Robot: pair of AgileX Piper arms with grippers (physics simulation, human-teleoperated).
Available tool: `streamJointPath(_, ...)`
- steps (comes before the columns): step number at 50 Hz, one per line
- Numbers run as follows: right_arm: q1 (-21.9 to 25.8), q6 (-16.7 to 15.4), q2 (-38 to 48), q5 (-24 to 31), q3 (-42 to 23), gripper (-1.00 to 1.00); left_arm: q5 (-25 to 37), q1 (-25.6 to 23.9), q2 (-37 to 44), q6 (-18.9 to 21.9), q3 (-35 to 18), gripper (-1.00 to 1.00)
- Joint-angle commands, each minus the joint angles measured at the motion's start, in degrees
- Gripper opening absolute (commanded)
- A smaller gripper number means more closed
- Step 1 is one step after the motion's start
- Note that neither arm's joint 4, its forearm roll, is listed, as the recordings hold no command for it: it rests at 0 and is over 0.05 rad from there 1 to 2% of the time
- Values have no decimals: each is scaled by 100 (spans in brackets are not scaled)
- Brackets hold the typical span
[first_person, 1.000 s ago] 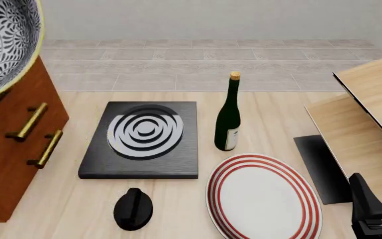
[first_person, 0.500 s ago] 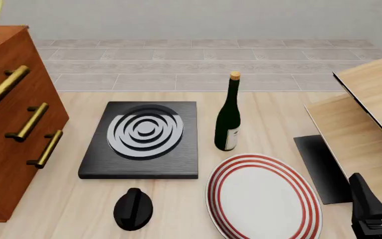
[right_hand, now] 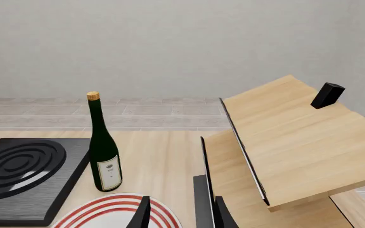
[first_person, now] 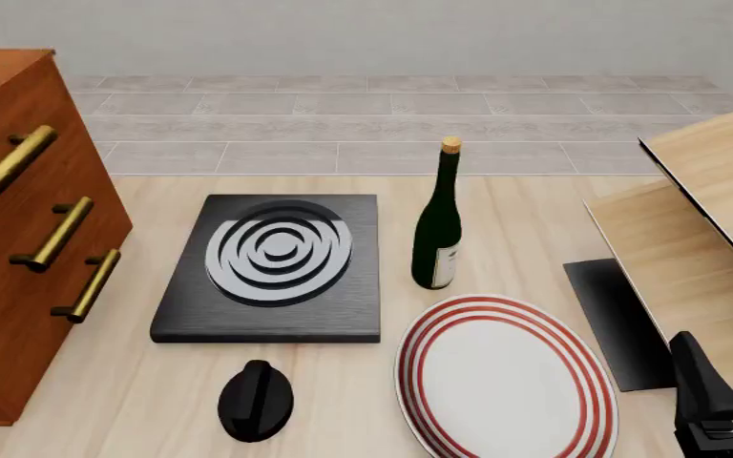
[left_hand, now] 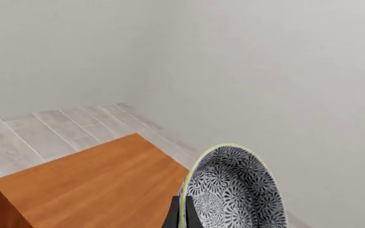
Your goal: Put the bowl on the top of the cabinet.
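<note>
bowl (left_hand: 233, 190): we see it tilted on edge, its rim pinched by the left gripper (left_hand: 181, 216), held above the bare top of the cabinet (left_hand: 87, 183). right gripper (right_hand: 181, 213): fingers parted, nothing between them, low beside the plate (first_person: 507, 377). on the table (first_person: 150, 401) we also list bottle (first_person: 438, 224) and burner (first_person: 275, 262).
</note>
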Motion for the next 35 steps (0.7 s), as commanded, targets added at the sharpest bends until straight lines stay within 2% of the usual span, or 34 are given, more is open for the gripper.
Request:
streamJointPath(1,1,1,0,0,0,100,-85,299,269,-168,-116,-100)
streamJointPath(35,0,-1,0,0,0,100,-131,1104,1181,-143,-452,-100)
